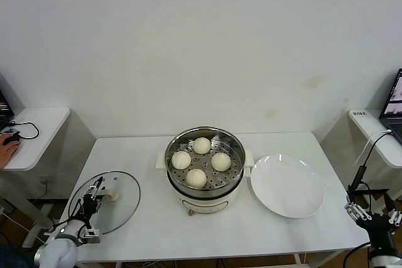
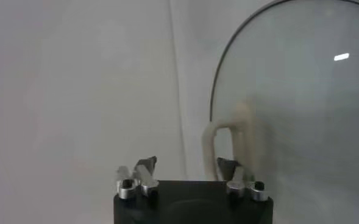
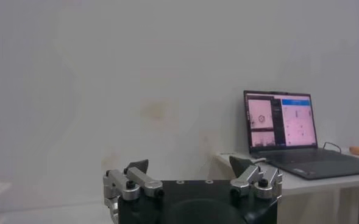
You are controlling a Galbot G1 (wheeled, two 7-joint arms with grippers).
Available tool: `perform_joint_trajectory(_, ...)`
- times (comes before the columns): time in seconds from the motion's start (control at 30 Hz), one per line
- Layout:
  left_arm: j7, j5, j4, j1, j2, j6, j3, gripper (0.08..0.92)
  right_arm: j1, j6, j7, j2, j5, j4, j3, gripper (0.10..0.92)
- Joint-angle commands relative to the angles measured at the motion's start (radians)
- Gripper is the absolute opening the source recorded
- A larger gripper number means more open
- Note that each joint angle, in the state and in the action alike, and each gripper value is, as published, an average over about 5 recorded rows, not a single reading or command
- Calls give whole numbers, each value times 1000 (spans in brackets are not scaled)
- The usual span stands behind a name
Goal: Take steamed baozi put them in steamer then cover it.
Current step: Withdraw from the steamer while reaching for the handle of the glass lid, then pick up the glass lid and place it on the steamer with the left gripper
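Hovering spread-fingered, the left gripper [image 1: 94,200] sits just beside the cover's handle [image 1: 112,196], steamer [image 1: 204,161] lying rightward.

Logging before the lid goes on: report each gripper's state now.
Left gripper: open, at the cover's handle, holding nothing.
Right gripper: open, empty, parked off the table's right edge.

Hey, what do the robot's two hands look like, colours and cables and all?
Both hands have black bodies with silver metal finger links and dark fingertips. The left hand sits on a rounded white wrist with loose black cables around it. The right hand shows the same black-and-silver build with black cabling.
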Motion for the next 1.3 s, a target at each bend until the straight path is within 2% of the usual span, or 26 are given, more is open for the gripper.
perform_joint_trajectory(0.03, -25, -9, 36, -10, -5, -9, -3, 515, 0, 1, -2, -1, 0, -2, -1, 823)
perform_joint_trajectory(0.23, -47, -42, -41, 31, 0, -6, -24, 342, 1, 3, -4, -5, -1, -4, -8, 823)
perform_joint_trajectory(0.4, -48, -93, -180, 107, 18, 28, -53, 196, 4, 5, -7, -7, -4, -5, -23, 823)
perform_joint_trajectory(0.5, -42, -112, -278, 147, 28, 62, -79, 144, 5, 5, -9, -10, -4, -2, -31, 822)
perform_joint_trajectory(0.77, 43, -152, -536, 192, 63, 223, -163, 138, 10, 11, -16, -24, -10, -3, -53, 823)
perform_joint_trajectory(0.93, 108, -189, -661, 190, 87, 332, -155, 138, 10, 15, -24, -32, -14, -6, -72, 823)
perform_joint_trajectory(1.1, 144, -253, -720, 138, 111, 389, -58, 138, 15, 23, -28, -37, -46, -19, -100, 823)
perform_joint_trajectory(1.3, 99, -308, -686, 2, 134, 407, 173, 138, 23, 25, -31, -25, -96, -27, -154, 823)
